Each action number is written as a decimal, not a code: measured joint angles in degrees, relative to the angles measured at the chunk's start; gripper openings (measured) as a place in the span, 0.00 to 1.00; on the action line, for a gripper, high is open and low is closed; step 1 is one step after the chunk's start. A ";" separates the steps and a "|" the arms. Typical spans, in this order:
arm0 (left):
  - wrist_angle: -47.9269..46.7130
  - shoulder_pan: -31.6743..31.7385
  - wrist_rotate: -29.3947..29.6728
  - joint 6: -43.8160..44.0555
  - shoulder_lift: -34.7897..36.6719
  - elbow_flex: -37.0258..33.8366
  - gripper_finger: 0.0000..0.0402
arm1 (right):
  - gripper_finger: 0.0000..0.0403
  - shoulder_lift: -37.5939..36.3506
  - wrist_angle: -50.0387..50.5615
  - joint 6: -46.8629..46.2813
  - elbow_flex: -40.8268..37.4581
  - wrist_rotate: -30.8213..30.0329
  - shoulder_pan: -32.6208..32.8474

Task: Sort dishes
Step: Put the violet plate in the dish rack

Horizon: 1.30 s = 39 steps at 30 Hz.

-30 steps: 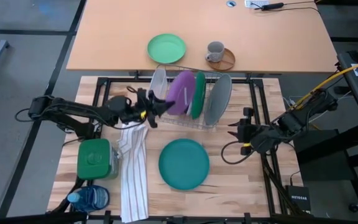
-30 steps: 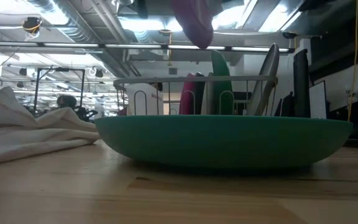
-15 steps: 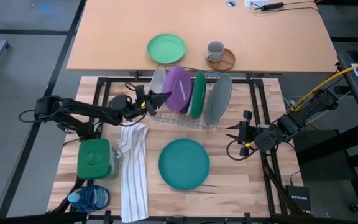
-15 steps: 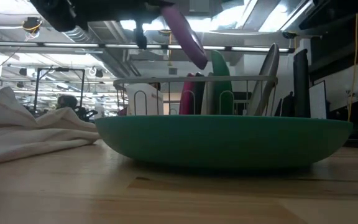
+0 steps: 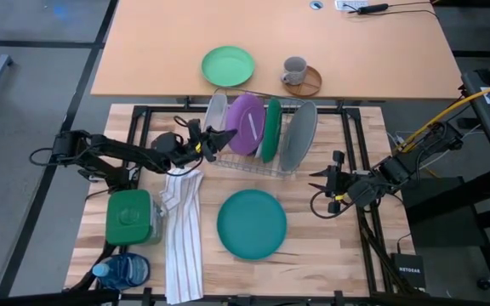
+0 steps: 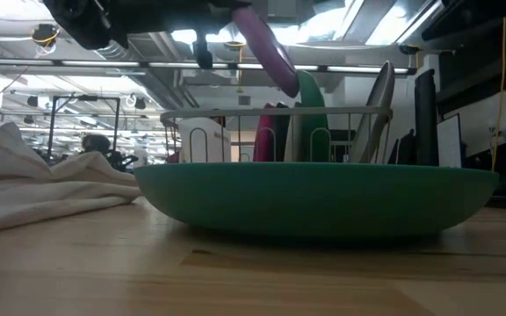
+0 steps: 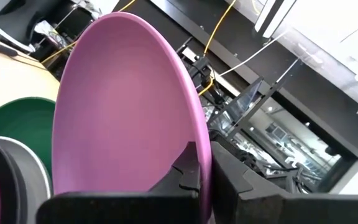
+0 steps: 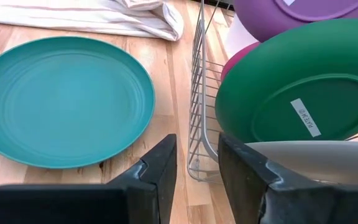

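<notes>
From above, the left gripper (image 5: 213, 140) reaches in from the left side of the wire rack (image 5: 272, 169), its fingers clamped on the rim of the purple plate (image 5: 247, 123), which stands tilted over the rack among a whitish plastic holder at the left end and the other upright plates: a dark green plate (image 5: 271, 129) and a grey plate (image 5: 299, 134) at the right end. The left wrist view alone shows the grip closely: the dark fingers (image 7: 188, 169) pinch the purple plate's edge, with the dark green plate's rim behind it. Only the low view shows that the purple plate (image 6: 266, 48) hangs clear above the rack's top rail, leaning, while a second pink plate (image 6: 267, 140) sits low in the rack, hardly visible from overhead. The teal plate (image 5: 252, 223) lies flat on the wooden tabletop (image 5: 313, 246) in front of the rack, beside a striped cloth (image 5: 182, 229); in the low view it fills the foreground and hides the rack's base. The right gripper (image 5: 320, 180) waits near the rack's right end, fingers apart and empty, as the right wrist view confirms. How the rack's slots are occupied can be made out in part.
</notes>
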State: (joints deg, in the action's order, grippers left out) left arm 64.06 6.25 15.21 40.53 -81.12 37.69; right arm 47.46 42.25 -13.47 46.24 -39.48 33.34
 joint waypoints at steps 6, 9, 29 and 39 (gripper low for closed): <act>-0.61 -0.68 0.01 0.20 -0.54 0.00 0.00 | 0.30 0.00 -0.51 0.02 0.00 0.02 0.01; -0.16 -0.94 0.00 0.69 -1.05 0.00 0.00 | 0.30 0.00 -0.52 0.02 0.00 0.00 0.00; -0.02 -0.92 0.04 2.99 -6.19 0.02 0.00 | 0.30 0.02 -0.66 0.04 0.02 0.02 0.00; 0.10 -0.79 0.13 4.33 -12.31 2.67 0.00 | 0.30 0.04 -0.69 0.04 0.02 0.02 0.00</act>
State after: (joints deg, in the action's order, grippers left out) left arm 64.16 5.45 15.34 44.87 -93.43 40.37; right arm 47.51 41.56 -13.43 46.26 -39.47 33.34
